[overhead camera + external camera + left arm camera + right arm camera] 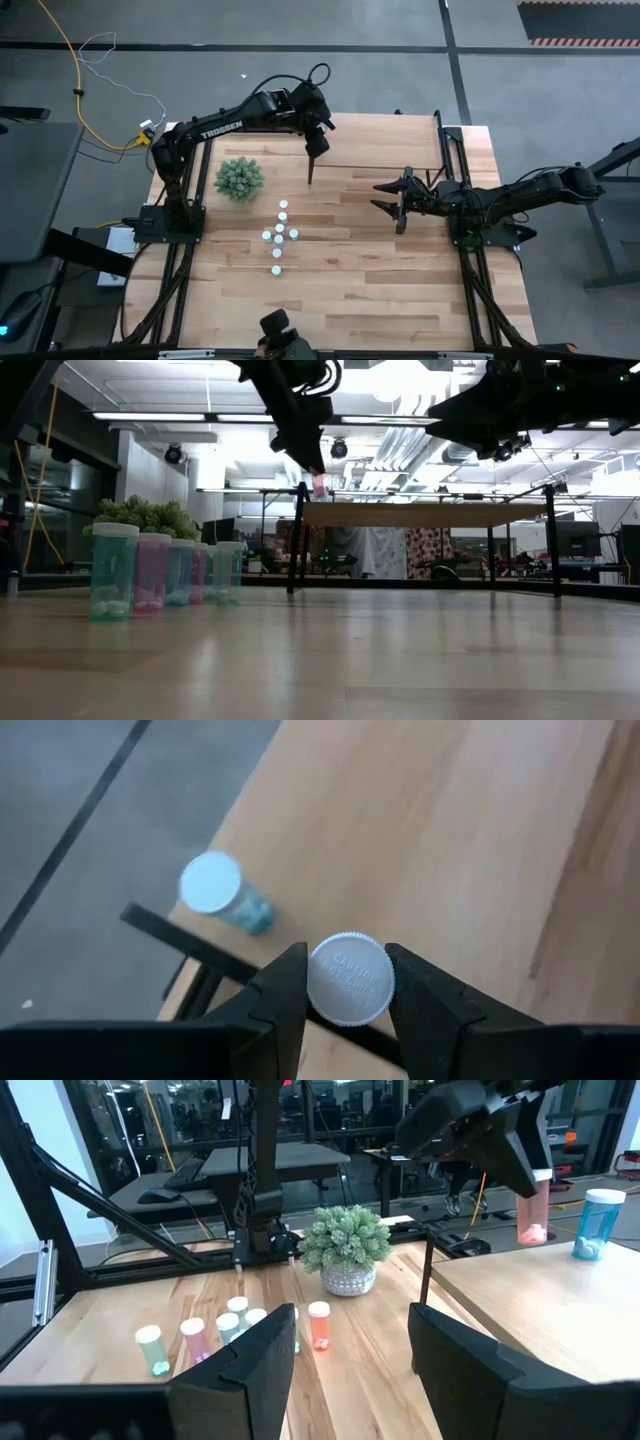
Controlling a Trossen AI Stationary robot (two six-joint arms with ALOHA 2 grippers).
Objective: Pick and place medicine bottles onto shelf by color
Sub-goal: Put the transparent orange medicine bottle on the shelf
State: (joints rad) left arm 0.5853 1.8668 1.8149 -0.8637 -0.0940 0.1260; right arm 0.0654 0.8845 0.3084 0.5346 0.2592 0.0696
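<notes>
- The left gripper (348, 982) is clenched on a pink bottle (532, 1215), its fingers (282, 992) pressing both sides of the white cap (349, 977).
- It holds the bottle upright just above the shelf (560, 1305), near the shelf's edge; whether the bottle touches the board cannot be told.
- A teal bottle (597, 1223) stands upright on the shelf, just beside the held one.
- The remaining bottles (279, 237) stand in a cluster on the table (400, 290), near the plant (240, 178) and well apart from the shelf.
- In the low view this cluster shows teal and pink bodies side by side (150, 570).
- The right gripper (388, 195) hovers over the table beside the shelf's front, fingers spread and holding nothing.
</notes>
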